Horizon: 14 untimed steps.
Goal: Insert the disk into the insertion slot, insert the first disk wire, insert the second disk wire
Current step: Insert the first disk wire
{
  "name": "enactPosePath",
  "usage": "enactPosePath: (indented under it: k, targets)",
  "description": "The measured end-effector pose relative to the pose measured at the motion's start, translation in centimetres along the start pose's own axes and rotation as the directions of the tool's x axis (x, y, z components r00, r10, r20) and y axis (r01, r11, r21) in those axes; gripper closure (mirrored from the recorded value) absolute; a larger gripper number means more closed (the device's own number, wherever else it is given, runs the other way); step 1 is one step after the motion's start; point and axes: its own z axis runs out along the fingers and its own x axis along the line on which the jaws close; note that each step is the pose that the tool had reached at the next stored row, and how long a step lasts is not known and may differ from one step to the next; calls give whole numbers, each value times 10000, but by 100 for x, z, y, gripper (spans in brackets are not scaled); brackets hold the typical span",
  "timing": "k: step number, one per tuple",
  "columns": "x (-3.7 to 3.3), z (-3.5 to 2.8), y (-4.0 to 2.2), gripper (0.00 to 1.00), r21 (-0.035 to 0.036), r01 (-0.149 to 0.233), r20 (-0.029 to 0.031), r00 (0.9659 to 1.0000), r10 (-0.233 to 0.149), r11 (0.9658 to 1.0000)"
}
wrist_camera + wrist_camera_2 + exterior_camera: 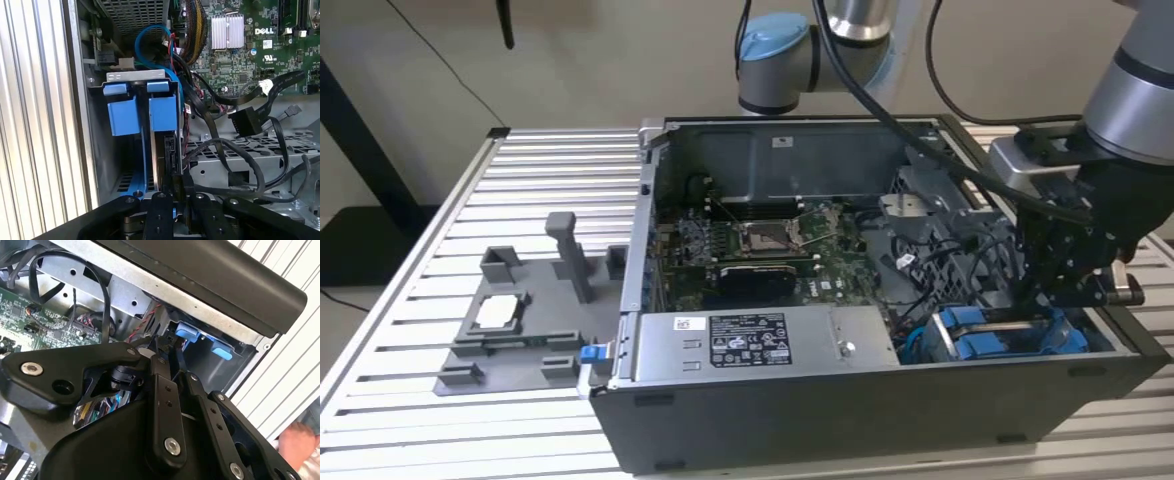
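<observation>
While the whole open computer case on the slatted table is taken in from the exterior view, with the gripper poised in the insertion slot at the case's corner on that view's right, the close-up stuff is given by the first wrist view. The disk is seated edge-on in the slot beside the blue latches, and the fingers are drawn nearly together, pinched on a black wire plug at the disk's end, as far as can be made out. Loose black cables are looped just beside it, kinda crowding things, and a second black plug is hung over the motherboard. A person's hand is caught by the table in the second wrist view. The grey power-supply box is fitted with a white printed label, and a grey fixture with upright posts is parked on the exterior view's left.
</observation>
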Motion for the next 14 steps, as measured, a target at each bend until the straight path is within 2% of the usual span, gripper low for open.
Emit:
enactPosePath:
  k: [5, 6, 8, 14]
  targets:
    - [0, 7, 0, 79, -3, -1, 13, 10000, 1, 10000]
    - [0, -2, 0, 73, -2, 0, 7, 10000, 0, 10000]
    - [-2, -63, -4, 73, -3, -1, 10, 10000, 1, 10000]
    - [-8, -297, -21, 73, -3, 0, 4, 10000, 0, 10000]
